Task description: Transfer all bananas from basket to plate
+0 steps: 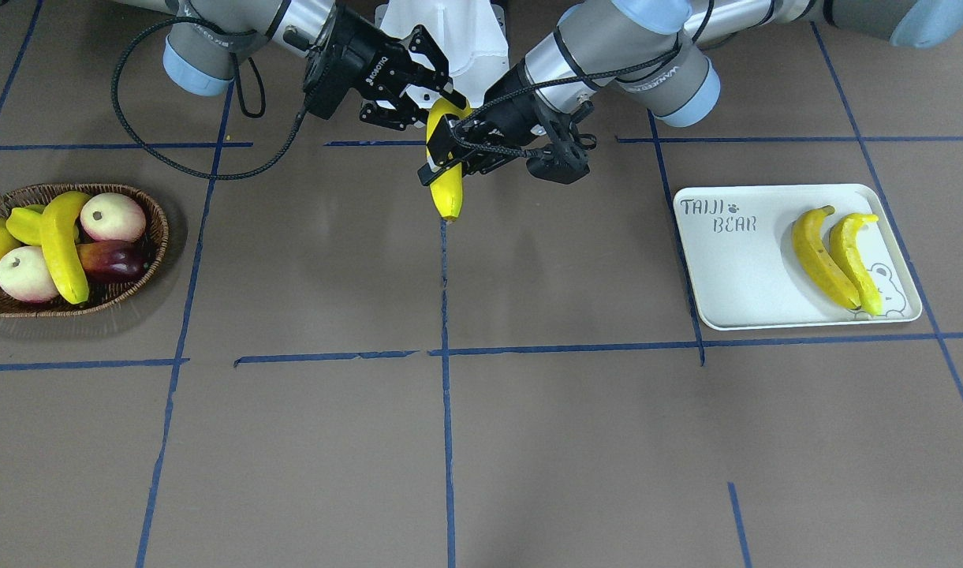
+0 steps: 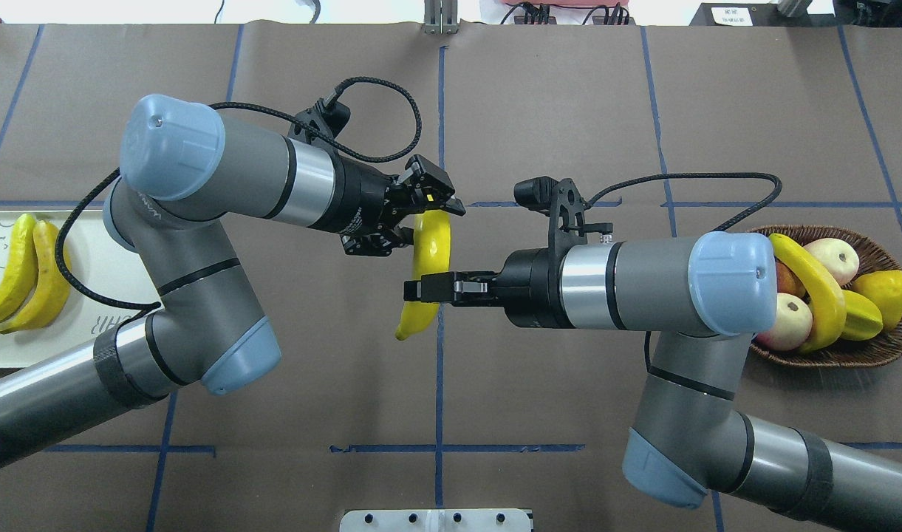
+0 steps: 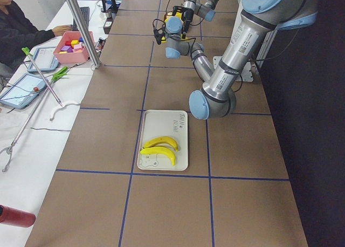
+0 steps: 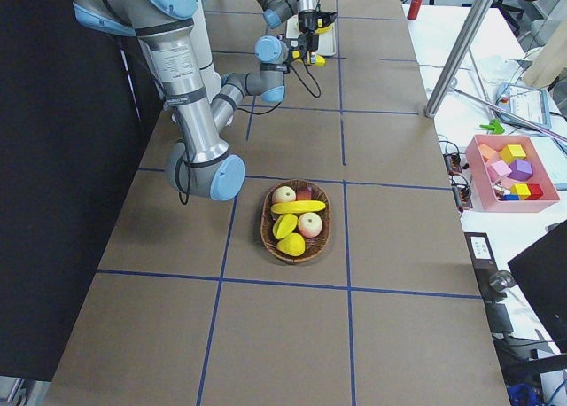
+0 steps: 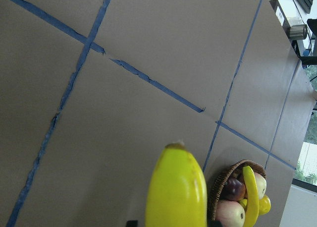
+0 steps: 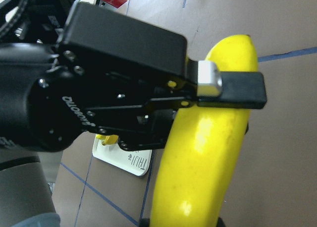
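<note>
One banana (image 1: 448,197) is held in the air over the table's middle, between both grippers. My left gripper (image 2: 430,222) is shut on its far part, also in the front view (image 1: 446,154). My right gripper (image 2: 421,290) is shut on its part nearer the robot, also in the front view (image 1: 442,99). This banana fills the right wrist view (image 6: 203,152); its tip shows in the left wrist view (image 5: 176,187). Two bananas (image 1: 824,260) (image 1: 853,260) lie on the plate (image 1: 733,276). One banana (image 1: 61,252) lies in the basket (image 1: 154,205).
The basket also holds two peaches (image 1: 112,217), a yellow-green starfruit (image 1: 24,225) and a dark red-purple fruit (image 1: 114,260). The white robot base (image 1: 442,39) stands behind the grippers. An operator (image 3: 16,26) and a pink bin of blocks (image 3: 73,42) are at a side table.
</note>
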